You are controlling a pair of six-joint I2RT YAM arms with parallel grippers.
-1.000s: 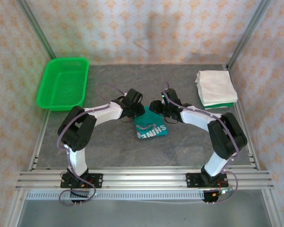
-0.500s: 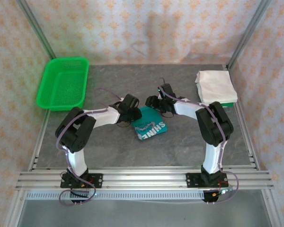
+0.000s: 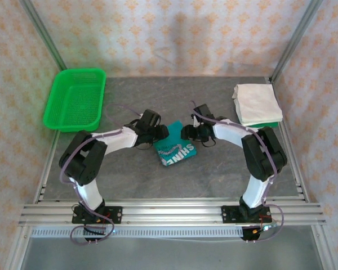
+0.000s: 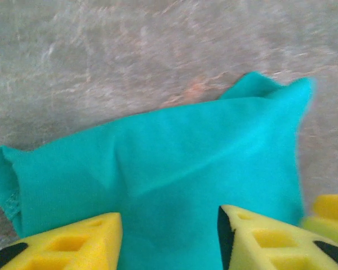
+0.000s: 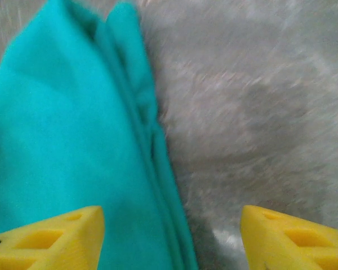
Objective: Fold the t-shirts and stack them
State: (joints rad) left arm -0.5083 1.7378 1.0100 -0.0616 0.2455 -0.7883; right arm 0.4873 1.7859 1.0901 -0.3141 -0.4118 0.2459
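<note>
1. The folded teal soft-cloth t-shirt with white lettering (image 3: pixel 176 147) lies flat near the middle of the grey, stone-patterned counter (image 3: pixel 214 174). It sits between the two arms, with its printed face up.
2. The left pincer (image 3: pixel 160 132) is at the shirt's far left corner. In the left wrist view its yellow wedge-shaped fingers (image 4: pixel 73 242) stand apart, with smooth teal cloth (image 4: pixel 169 169) spread in the gap between them. The jaws are parted and nothing is clamped.
3. The right pincer (image 3: pixel 187 132) is at the shirt's far right corner. In the right wrist view its yellow fingers (image 5: pixel 50 236) are spread wide. One is over the teal fabric (image 5: pixel 62 140) and the other over bare counter, so they straddle the shirt's layered, ridged folded edge. They hold nothing.
4. A stack of folded white cloth shirts (image 3: pixel 257 104) rests at the far right of the counter, well apart from the teal shirt. A green folded shirt (image 3: pixel 265 125) shows as a thin strip at its near edge, underneath.
5. A bright green rectangular plastic mesh basket (image 3: pixel 75 98) sits at the far left.
</note>
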